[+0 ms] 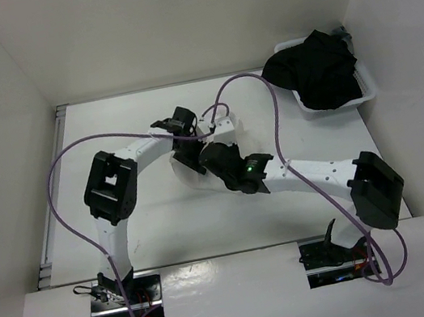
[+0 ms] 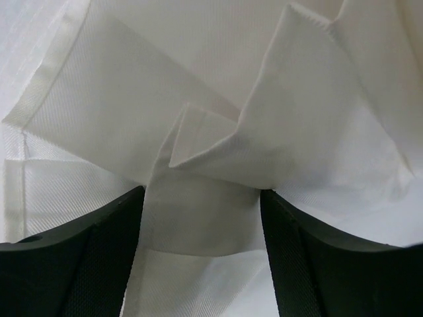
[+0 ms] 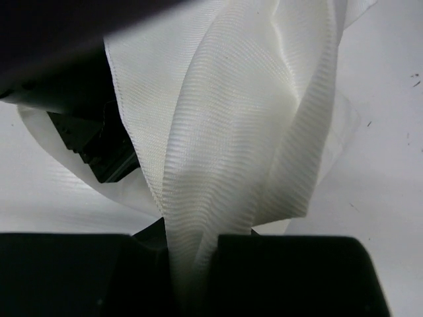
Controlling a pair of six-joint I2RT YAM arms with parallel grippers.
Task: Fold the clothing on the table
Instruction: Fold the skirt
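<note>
The white clothing (image 1: 185, 176) lies bunched at the middle of the table (image 1: 150, 227), mostly hidden under both wrists. In the left wrist view its pleated folds (image 2: 132, 99) fill the frame. My left gripper (image 2: 201, 198) stands open, and a folded strip of the cloth lies between its black fingers (image 2: 99, 264). My right gripper (image 3: 192, 244) is shut on a gathered bunch of the clothing (image 3: 231, 119), which hangs from its jaws above the table (image 3: 390, 132). From above, the left gripper (image 1: 189, 161) and right gripper (image 1: 210, 159) sit almost touching.
A white tray (image 1: 366, 92) holding a black garment (image 1: 320, 70) stands at the back right corner. A metal rail (image 1: 54, 194) runs along the table's left edge. White walls enclose the table. Purple cables (image 1: 276, 126) loop over both arms.
</note>
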